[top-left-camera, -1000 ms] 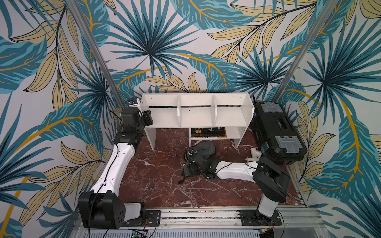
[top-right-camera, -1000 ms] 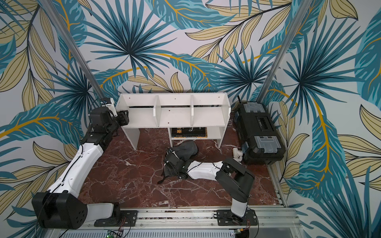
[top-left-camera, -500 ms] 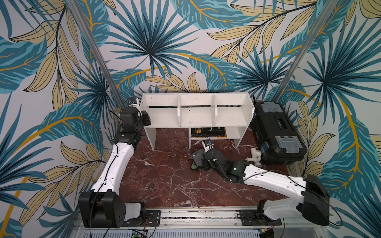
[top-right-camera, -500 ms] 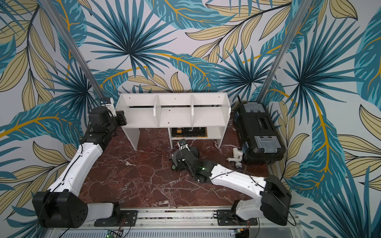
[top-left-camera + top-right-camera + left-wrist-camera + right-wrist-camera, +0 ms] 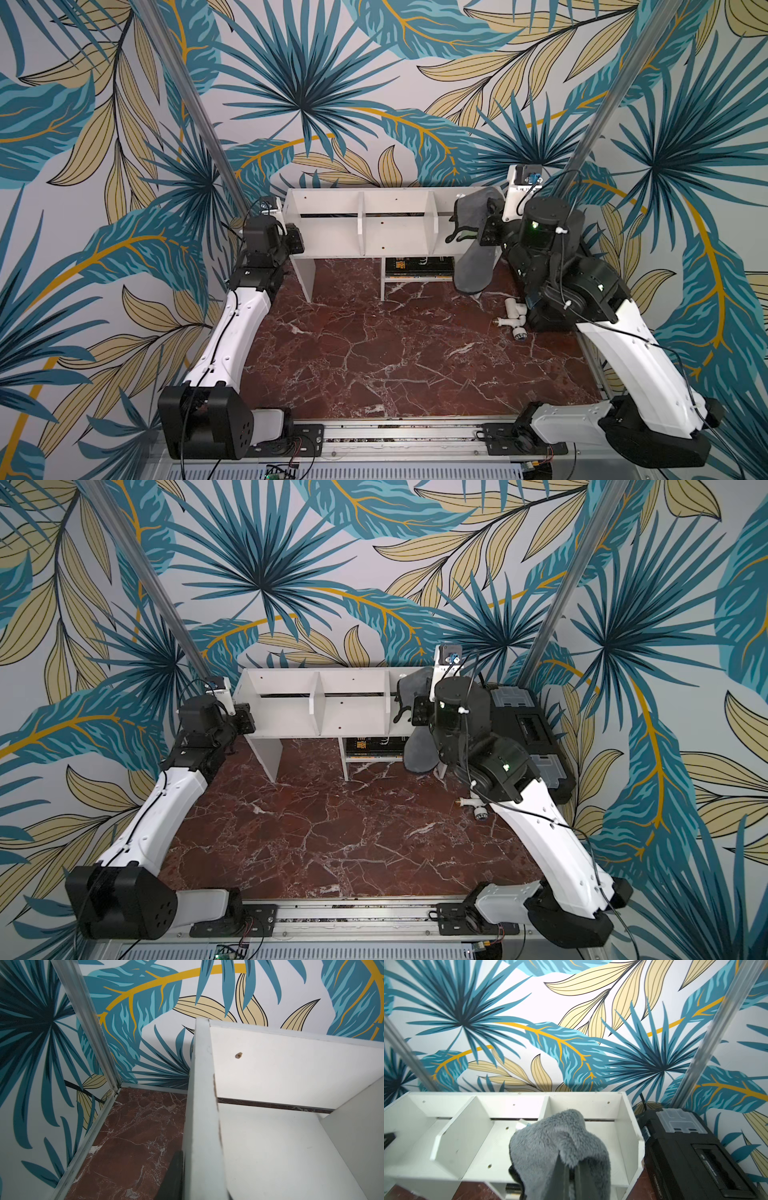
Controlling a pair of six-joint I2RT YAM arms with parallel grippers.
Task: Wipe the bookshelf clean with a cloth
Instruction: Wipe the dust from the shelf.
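Right gripper (image 5: pixel 569 1169) is pinched tight on the cloth (image 5: pixel 558 1140), which drapes over the bookshelf (image 5: pixel 332 232) at its right-hand compartment and hangs down the front. A black toolbox (image 5: pixel 532 729) crowds that end, with a white pipe fitting (image 5: pixel 513 320) on the floor nearby. Left gripper (image 5: pixel 296 243) looks clamped on the opposite end panel, though only one finger (image 5: pixel 174 1176) shows.

Cloth (image 5: pixel 476 266) at right compartment of bookshelf (image 5: pixel 395 232); toolbox (image 5: pixel 536 729) just right of it.
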